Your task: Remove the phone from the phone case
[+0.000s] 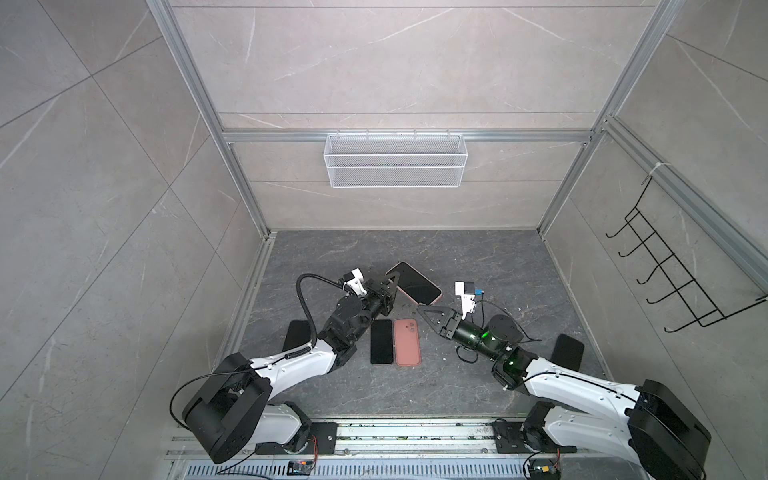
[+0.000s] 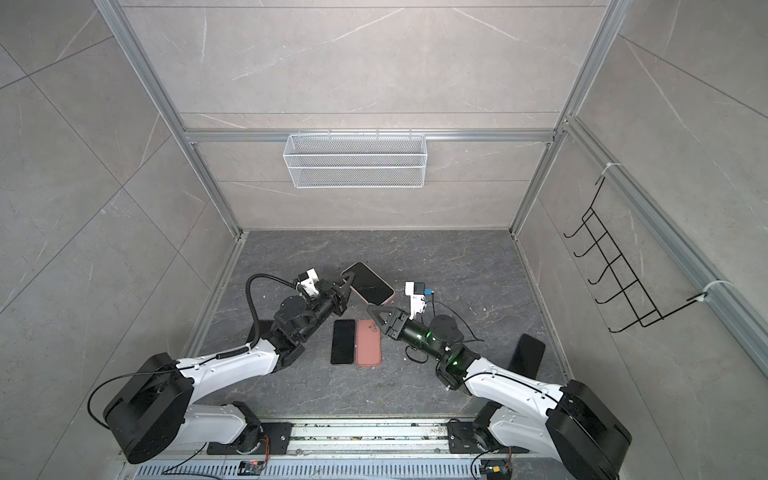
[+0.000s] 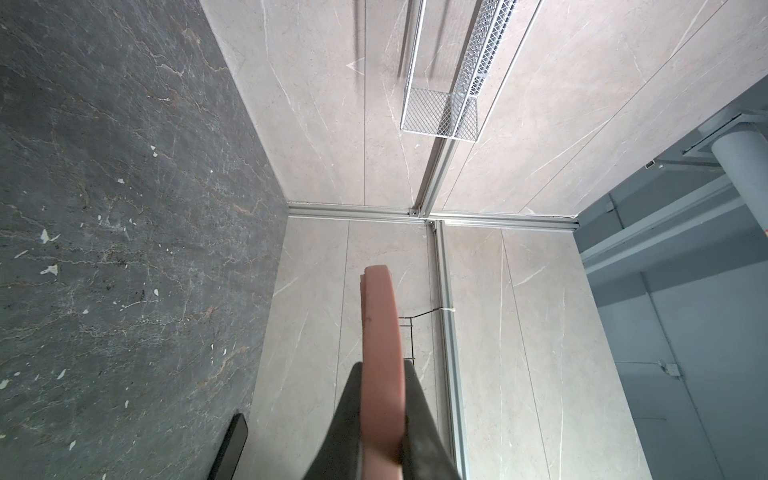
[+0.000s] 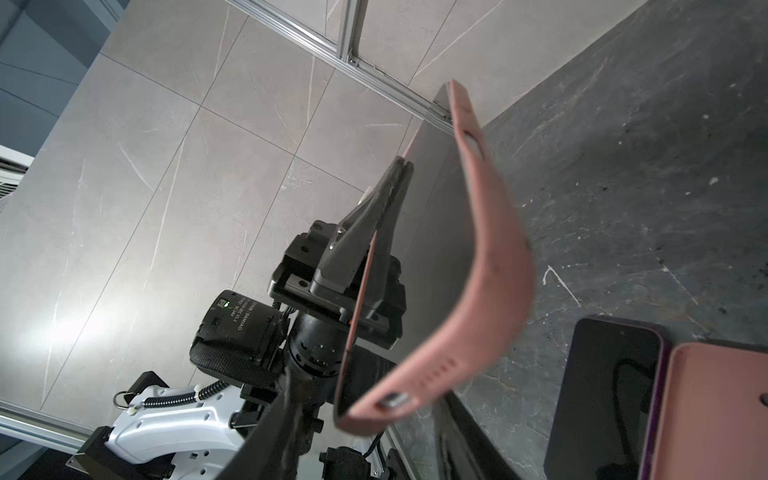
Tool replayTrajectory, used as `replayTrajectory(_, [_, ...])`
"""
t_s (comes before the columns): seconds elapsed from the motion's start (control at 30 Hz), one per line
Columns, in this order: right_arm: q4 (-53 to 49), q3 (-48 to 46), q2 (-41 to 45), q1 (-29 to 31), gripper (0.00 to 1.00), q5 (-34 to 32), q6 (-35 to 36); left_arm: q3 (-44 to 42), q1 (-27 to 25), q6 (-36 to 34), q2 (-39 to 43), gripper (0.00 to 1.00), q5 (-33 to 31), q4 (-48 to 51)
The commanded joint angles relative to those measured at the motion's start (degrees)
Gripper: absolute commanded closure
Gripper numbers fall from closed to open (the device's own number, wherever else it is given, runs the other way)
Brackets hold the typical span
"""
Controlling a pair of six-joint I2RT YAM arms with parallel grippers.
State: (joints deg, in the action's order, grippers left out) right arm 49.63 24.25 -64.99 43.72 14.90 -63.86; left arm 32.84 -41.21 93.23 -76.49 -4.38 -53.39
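Cased phone (image 1: 415, 284) hangs clamped in left jaws; right jaws stand parted beside it.

Both top views stare down from high overhead; both wrist cameras sit close, sharing the pink-cased phone (image 3: 381, 374).

Your pink phone case (image 4: 490, 266) looks like matt, rubbery plastic, and the phone screen (image 1: 415, 284) in it is glossy black glass. The table (image 1: 498, 266) looks like dull, veined stone; the basket (image 1: 395, 160) is white wire mesh.
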Motion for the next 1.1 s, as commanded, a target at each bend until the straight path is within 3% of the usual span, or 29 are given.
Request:
replayTrajectory(0.0, [6.8, -0.2, -0.8, -0.5, 0.53, 1.1, -3.2, 0.1, 0.0, -1.4, 2.0, 1.0, -1.0, -6.7])
replayTrajectory(0.47, [10.3, -1.7, -2.0, -0.8, 0.86, 1.4, -4.8, 0.2, -0.1, -1.7, 1.9, 1.0, -1.4, -6.3])
replayTrajectory(0.67, [7.9, -2.2, -2.1, -0.9, 1.0, 1.6, -1.9, 1.5, -0.2, -1.3, 2.0, 1.0, -0.7, -4.2])
replayTrajectory(0.77, [-3.0, -1.1, 0.3, -0.9, 1.0, 2.0, 7.1, 3.0, -0.2, -0.6, 2.5, 1.0, 0.3, -0.7])
replayTrajectory(0.87, [-15.6, -0.8, 3.6, -0.3, 1.0, -2.3, 17.4, 4.9, -0.2, -0.1, 3.0, 1.0, 1.6, 3.9])
replayTrajectory(0.97, [-23.1, -0.8, 5.8, 0.3, 1.0, -6.9, 26.2, 5.8, -0.1, 0.9, 2.9, 1.0, 2.2, 5.4])
replayTrajectory(1.07, [-24.3, -1.6, 6.5, 0.6, 1.0, -9.3, 32.4, 8.0, -0.1, 1.1, 1.8, 1.0, 3.6, 6.6])
